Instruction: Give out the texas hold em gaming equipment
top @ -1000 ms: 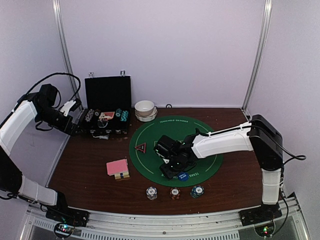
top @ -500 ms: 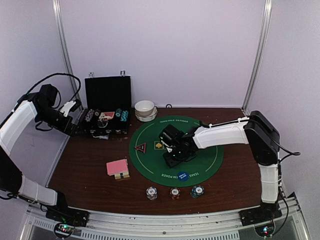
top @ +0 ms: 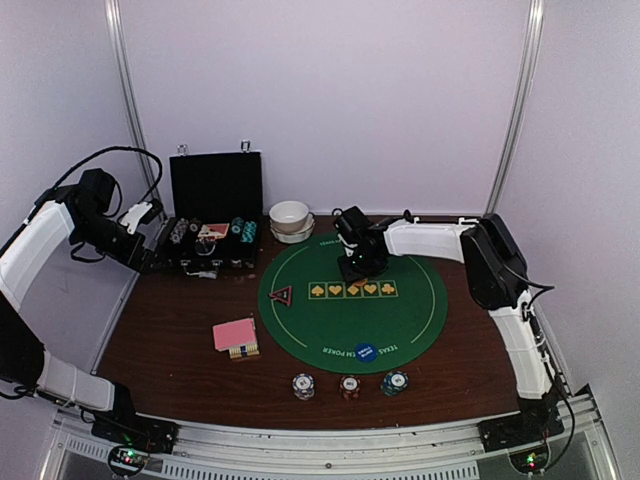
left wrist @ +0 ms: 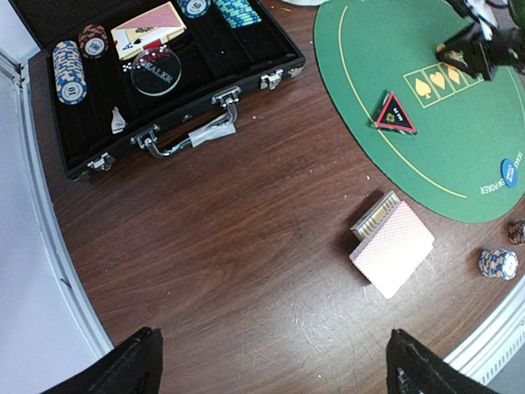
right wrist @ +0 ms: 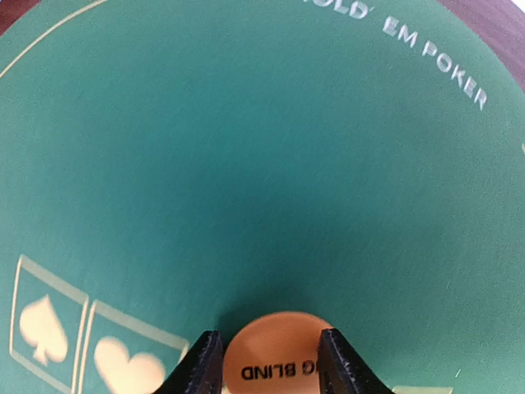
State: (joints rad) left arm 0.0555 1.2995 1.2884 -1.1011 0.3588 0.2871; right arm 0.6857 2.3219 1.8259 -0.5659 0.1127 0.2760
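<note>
Green felt [right wrist: 246,164] under a round orange token [right wrist: 275,346] lettered BLIND.

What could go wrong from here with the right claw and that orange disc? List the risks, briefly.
1. The right claw flanks the flat orange Big Blind marker disc by its thin edge on the round green felt poker mat. Whether the grip is firm cannot be told, so the disc may slip or flip out.
2. The stacked white bowls stand just beyond the mat's far edge, close to that claw. A leftward swing could knock them.
</note>
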